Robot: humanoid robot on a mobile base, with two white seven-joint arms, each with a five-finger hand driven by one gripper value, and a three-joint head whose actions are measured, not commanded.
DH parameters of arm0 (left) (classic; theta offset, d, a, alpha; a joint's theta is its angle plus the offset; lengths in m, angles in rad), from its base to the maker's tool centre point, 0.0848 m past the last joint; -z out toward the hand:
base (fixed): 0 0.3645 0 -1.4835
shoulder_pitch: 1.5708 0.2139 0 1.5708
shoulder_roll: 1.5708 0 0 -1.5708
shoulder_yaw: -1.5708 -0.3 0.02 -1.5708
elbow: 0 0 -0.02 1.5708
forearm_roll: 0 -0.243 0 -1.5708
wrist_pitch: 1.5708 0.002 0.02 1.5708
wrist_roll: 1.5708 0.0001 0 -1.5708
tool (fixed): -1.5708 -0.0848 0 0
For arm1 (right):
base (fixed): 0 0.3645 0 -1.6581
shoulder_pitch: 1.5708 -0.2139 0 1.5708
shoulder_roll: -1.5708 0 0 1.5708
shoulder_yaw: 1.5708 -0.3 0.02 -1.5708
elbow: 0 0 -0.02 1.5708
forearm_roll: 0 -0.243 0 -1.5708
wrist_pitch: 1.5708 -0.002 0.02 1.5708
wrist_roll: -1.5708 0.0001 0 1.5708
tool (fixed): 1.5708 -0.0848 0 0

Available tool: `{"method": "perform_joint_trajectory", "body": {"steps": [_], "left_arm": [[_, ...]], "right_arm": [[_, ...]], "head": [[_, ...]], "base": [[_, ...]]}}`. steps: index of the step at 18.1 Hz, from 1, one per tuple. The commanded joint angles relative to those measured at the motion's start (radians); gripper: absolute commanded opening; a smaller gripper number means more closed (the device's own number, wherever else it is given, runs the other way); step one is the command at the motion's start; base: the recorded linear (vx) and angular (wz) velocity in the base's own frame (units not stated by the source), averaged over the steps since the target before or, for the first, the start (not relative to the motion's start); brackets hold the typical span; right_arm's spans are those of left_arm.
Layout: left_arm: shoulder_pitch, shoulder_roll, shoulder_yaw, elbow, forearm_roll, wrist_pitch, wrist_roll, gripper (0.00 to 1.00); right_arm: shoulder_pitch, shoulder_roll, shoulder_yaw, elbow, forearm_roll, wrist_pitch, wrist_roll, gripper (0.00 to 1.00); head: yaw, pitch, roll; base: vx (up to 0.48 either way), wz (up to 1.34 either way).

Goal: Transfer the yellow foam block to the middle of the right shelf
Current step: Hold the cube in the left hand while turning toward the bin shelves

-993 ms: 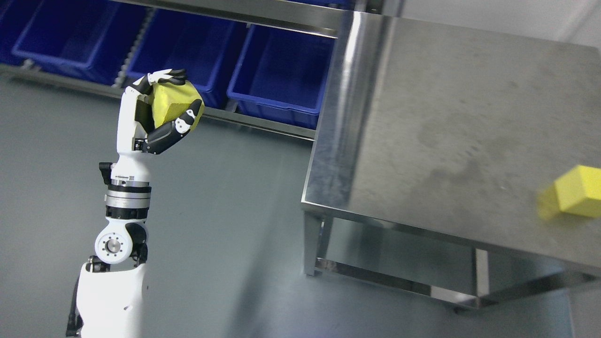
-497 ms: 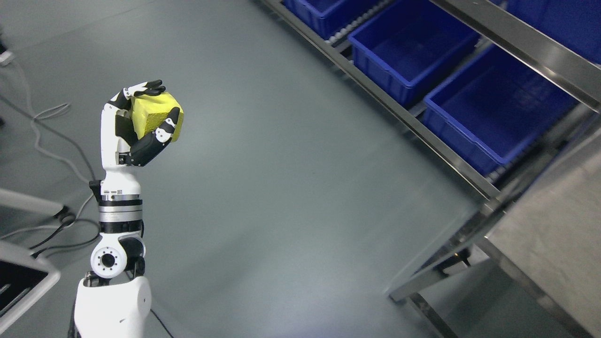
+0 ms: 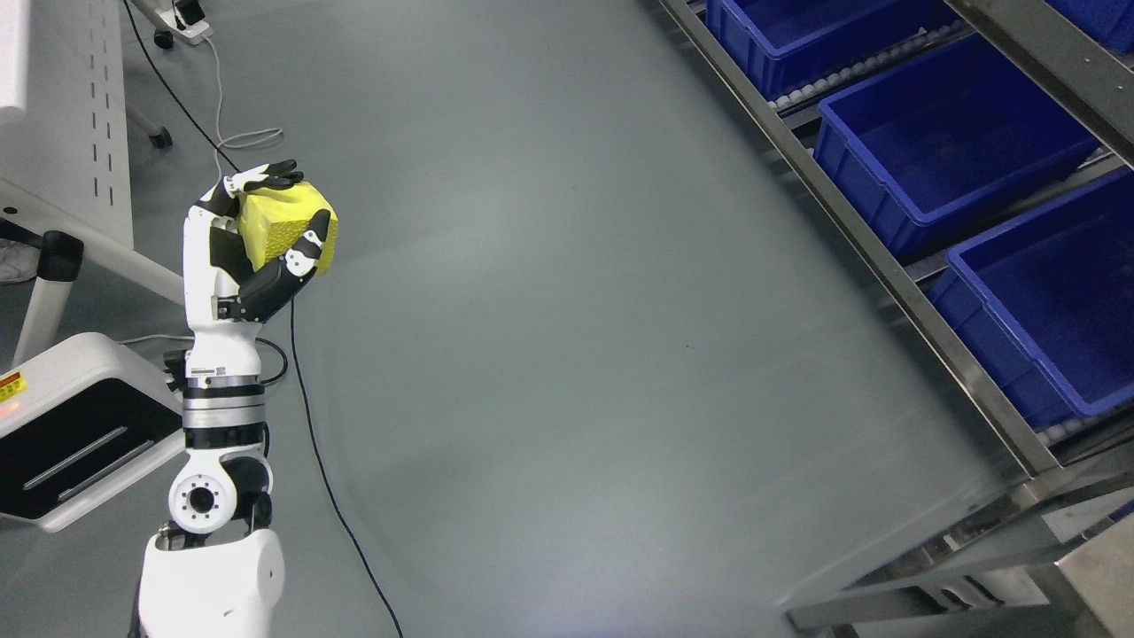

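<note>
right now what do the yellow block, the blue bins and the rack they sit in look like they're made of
Yellow block: looks like foam, with a matte, finely pitted face, held in the left robot hand.
Blue bins: probably moulded plastic, with a smooth, even colour, a slight sheen and thick rolled rims.
Rack: seems to be bare metal, likely steel, grey with a brushed, dully reflective rail.

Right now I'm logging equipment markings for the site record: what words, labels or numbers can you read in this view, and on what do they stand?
None can be read.
Yellow and red sticker on the white machine housing at the left edge: print too small to read.
Small label on the wrist of the left hand: too small to read.
Yellow foam block and blue bins: no text visible.
</note>
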Motion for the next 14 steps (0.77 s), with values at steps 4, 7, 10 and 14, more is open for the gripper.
{"method": "perform_joint_trajectory", "body": {"steps": [4,7,10,14], "left_arm": [[0.004,0.014,0.012,0.0,0.002,-0.011,0.109,0.0],[0.004,0.014,0.009,0.0,0.002,-0.011,0.109,0.0],[0.004,0.014,0.009,0.0,0.002,-0.012,0.11,0.0],[0.004,0.014,0.009,0.0,0.002,-0.012,0.11,0.0]], "right_arm": [[0.002,-0.017,0.0,-0.017,0.003,0.0,0.0,1.0],[0.002,-0.017,0.0,-0.017,0.003,0.0,0.0,1.0],[0.002,-0.017,0.0,-0.017,0.003,0.0,0.0,1.0],[0.002,-0.017,0.0,-0.017,0.003,-0.001,0.0,1.0]], "head": [[0.0,0.0,0.0],[0.0,0.0,0.0],[0.0,0.0,0.0],[0.0,0.0,0.0]], "base": [[0.062,0.2],[0.091,0.35],[0.145,0.34],[0.186,0.14]]}}
